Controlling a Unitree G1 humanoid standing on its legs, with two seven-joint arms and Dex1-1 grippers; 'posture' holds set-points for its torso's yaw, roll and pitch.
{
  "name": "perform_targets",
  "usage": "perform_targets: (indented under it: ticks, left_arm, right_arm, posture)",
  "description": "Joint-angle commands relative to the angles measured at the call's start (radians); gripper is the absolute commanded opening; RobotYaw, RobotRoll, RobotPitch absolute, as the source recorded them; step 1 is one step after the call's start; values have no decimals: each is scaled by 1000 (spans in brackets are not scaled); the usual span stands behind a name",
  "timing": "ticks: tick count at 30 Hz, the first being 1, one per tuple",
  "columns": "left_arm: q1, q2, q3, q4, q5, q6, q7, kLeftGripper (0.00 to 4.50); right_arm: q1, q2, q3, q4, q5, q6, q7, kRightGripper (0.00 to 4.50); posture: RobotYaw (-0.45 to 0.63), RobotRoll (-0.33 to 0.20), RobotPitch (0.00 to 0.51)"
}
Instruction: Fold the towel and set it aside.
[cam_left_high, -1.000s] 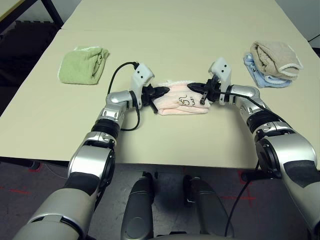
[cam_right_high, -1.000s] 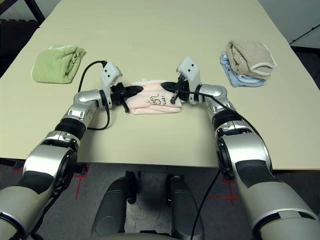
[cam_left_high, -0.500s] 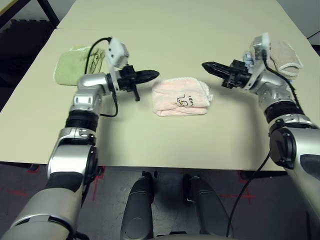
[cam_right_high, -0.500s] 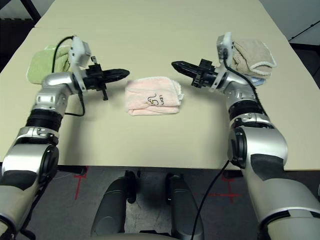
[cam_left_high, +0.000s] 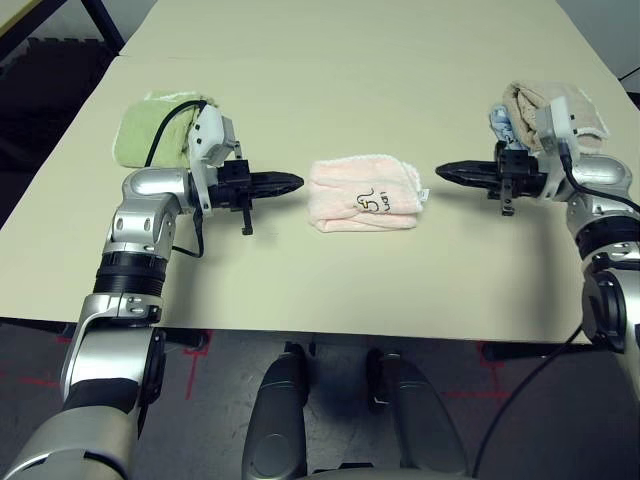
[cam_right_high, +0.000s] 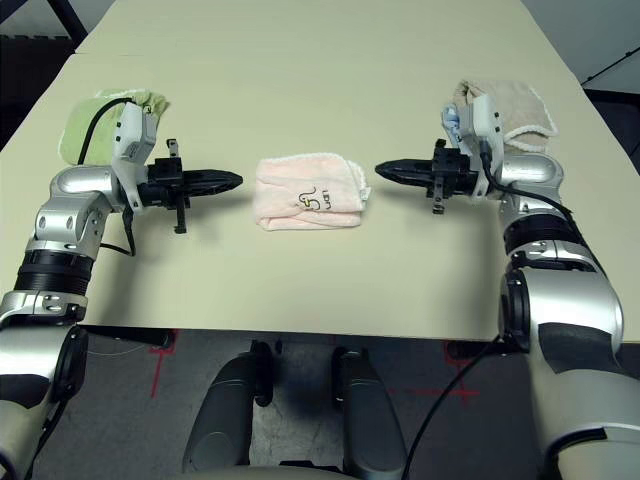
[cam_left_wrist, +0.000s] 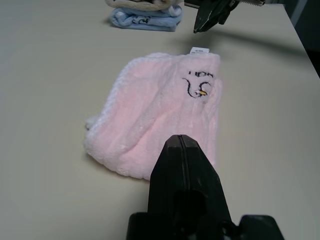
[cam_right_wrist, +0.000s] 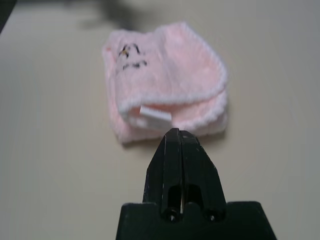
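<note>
Pink towel (cam_left_high: 362, 194): folded, lying flat on the table (cam_left_high: 330, 280), midway between its left and right edges. Left gripper (cam_left_high: 290, 183): jaws closed, empty, beside the towel's left. Right gripper (cam_left_high: 447, 174): jaws closed, empty, near its right. Green towel (cam_left_high: 160, 128): toward left edge.

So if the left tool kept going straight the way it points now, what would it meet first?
Most likely the pink towel: the left tool, shut, points level at its near edge across a bare stretch of table. Its height above the table is unclear, so it might skim the top.
</note>
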Motion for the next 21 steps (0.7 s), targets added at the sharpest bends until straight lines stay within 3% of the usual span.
perform_targets:
  ticks: [1,2,5,8,14,16,19,21]
  left_arm:
    - [34,9,-15,-42,-12,-3,-13,11]
    - [37,8,-16,-46,-13,-4,-11,11]
    - [42,3,-14,-54,-15,-16,0,628]
    - [40,-1,-11,-54,-19,-36,4,1644]
    - [36,2,-8,-52,-27,-55,-2,3949]
    - [36,2,-8,-52,-30,-52,-1,4500]
    - [31,-4,-2,-51,-43,-9,18,4500]
    - [23,-5,4,-60,-71,88,44,4500]
  right_arm:
    - [29,-25,41,-17,37,-18,7,0]
    - [33,-27,50,-20,48,-18,7,0]
    - [41,-27,64,-32,81,-8,7,0]
    - [50,-31,78,-45,115,3,7,699]
    - [65,-46,101,-54,144,-3,7,2896]
    - [72,-50,106,-59,151,-1,7,3600]
    - [79,-53,116,-69,163,11,7,4446]
    - [86,-61,133,-84,179,25,7,4446]
  posture:
    - [-27,0,219]
    - [-27,0,219]
    - [-31,0,214]
    - [-31,0,212]
    - [-38,0,205]
    - [-38,0,205]
    - [-41,0,204]
    - [-42,0,203]
